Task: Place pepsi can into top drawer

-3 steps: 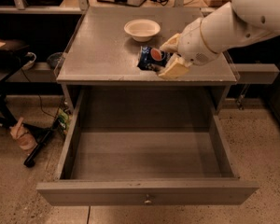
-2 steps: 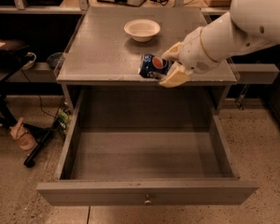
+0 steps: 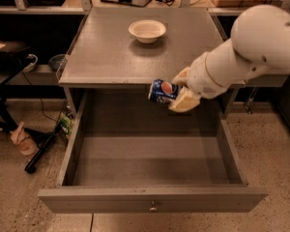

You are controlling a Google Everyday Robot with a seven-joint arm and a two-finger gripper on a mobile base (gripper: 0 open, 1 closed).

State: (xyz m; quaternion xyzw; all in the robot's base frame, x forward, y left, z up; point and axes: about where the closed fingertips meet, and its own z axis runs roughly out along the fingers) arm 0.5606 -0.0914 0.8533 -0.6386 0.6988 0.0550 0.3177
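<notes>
The pepsi can (image 3: 160, 91), dark blue with a red-white-blue logo, lies on its side in my gripper (image 3: 180, 89). The gripper's cream-coloured fingers (image 3: 185, 100) are shut on the can's right end. The can hangs in the air just past the front edge of the cabinet top, above the back of the open top drawer (image 3: 152, 199). The drawer is pulled fully out, and its grey floor is bare. A small brass knob (image 3: 153, 207) sits at the centre of its front panel. My white arm comes in from the right.
A white bowl (image 3: 147, 30) stands at the back of the grey cabinet top (image 3: 106, 57). A shelf with cables runs behind the cabinet. A chair base and floor clutter (image 3: 24, 141) lie at the left. Speckled floor lies at the right.
My gripper has carried the can forward, from over the cabinet top's front part past its front edge, and lower, so that it now hangs over the back of the drawer.
</notes>
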